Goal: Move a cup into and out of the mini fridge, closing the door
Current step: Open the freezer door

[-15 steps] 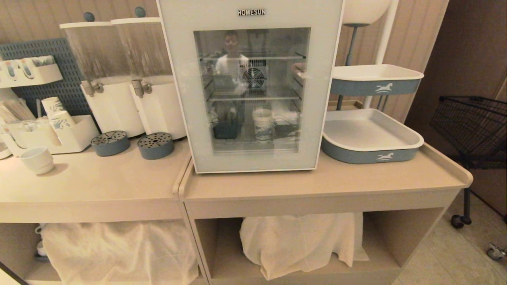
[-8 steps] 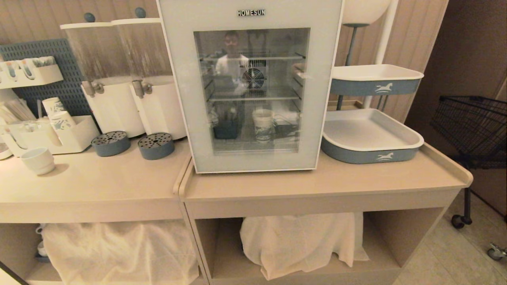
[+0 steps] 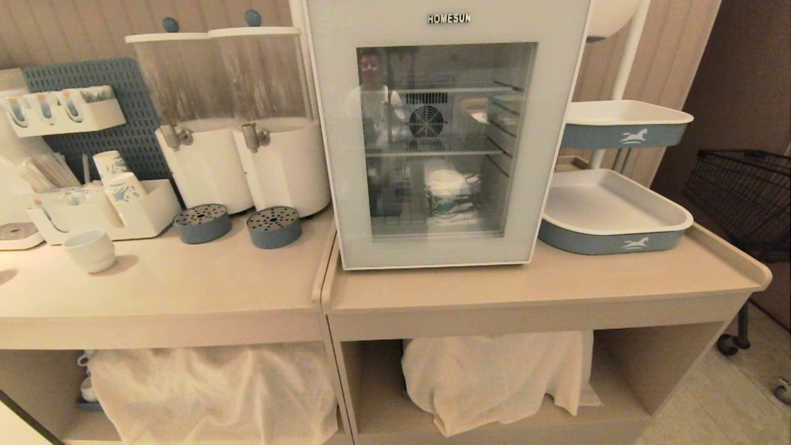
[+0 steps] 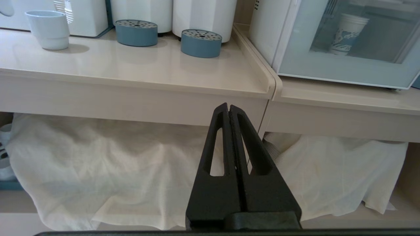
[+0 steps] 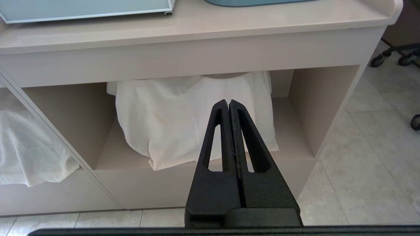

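The white mini fridge [image 3: 383,21], lettered HOMESUN, stands on the beige counter [image 3: 525,284]. Its glass door [image 3: 337,154] is shut. Behind the pane the cup [image 3: 446,191], white with a blue pattern, stands upright on the lowest shelf; the left wrist view shows the cup [image 4: 346,34] through the door [image 4: 328,70] too. Neither arm appears in the head view. My left gripper [image 4: 228,106] is shut and empty, low in front of the counter's edge, left of the fridge. My right gripper [image 5: 228,102] is shut and empty, facing the shelf under the counter.
Two drink dispensers [image 3: 247,123] with blue drip trays [image 3: 274,227] stand left of the fridge. Further left are a plain white cup [image 3: 90,250] and an organiser with paper cups [image 3: 117,179]. Two blue-and-white trays [image 3: 612,213] sit right of it. A black wire cart [image 3: 741,198] stands beyond. White cloths [image 3: 494,377] fill the lower shelves.
The whole head picture has shifted to the right, so the camera has moved. The fridge and the cup have stayed as they were; both grippers have moved a little, keeping their height.
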You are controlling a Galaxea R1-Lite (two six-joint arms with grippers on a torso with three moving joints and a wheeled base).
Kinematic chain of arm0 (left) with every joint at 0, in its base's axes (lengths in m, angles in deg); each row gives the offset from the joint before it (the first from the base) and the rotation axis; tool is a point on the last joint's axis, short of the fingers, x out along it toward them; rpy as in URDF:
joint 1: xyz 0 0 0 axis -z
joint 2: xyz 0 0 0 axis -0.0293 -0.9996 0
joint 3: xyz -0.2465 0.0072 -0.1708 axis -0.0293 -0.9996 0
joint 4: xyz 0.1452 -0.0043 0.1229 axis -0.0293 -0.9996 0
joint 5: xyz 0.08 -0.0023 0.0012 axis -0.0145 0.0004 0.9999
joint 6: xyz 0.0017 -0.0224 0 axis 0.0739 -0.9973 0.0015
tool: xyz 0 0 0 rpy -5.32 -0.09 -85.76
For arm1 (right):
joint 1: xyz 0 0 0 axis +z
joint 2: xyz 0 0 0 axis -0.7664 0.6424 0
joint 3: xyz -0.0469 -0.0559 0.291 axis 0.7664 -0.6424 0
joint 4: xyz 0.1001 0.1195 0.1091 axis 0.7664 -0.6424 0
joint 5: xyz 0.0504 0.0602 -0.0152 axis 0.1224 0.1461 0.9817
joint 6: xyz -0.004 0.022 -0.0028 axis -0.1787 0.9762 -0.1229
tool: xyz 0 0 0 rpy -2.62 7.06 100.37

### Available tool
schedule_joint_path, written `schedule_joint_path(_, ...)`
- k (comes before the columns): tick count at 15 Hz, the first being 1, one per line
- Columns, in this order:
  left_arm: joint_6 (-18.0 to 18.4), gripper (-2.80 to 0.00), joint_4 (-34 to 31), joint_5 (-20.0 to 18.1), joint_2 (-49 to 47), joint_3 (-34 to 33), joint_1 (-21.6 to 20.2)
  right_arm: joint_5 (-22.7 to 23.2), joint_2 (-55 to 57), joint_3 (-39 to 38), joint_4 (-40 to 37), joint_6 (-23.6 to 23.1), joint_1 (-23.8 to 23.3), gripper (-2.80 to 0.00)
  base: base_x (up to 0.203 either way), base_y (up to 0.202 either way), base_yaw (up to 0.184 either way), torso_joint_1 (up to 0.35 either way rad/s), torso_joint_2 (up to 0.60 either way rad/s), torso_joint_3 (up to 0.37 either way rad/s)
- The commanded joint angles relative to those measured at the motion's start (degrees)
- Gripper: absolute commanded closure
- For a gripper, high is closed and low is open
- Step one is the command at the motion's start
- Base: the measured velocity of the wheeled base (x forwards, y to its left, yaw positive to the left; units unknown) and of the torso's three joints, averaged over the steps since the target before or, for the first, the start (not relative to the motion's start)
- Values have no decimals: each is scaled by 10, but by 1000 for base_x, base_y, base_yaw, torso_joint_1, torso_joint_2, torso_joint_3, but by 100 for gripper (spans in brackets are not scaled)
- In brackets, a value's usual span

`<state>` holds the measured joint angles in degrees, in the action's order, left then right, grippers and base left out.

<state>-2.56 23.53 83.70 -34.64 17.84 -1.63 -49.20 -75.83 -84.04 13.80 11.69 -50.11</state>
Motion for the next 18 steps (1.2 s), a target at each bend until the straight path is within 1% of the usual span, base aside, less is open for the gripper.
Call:
schedule_joint_path(1, -1, 0, 1, 0, 2, -23, 0, 0, 1, 0, -1, 0, 0, 0, 0, 0, 0, 0, 0, 0)
schedule_joint_path(10, 3, 0, 1, 0, 2, -23, 0, 0, 1, 0, -1, 0, 0, 0, 0, 0, 0, 0, 0, 0)
schedule_joint_path(15, -2, 0, 1, 0, 2, -23, 0, 0, 1, 0, -1, 0, 0, 0, 159, 0, 1, 1, 0, 1)
schedule_joint_path(18, -1, 0, 0, 0, 2, -23, 0, 0, 1, 0, -1, 0, 0, 0, 0, 0, 0, 0, 0, 0)
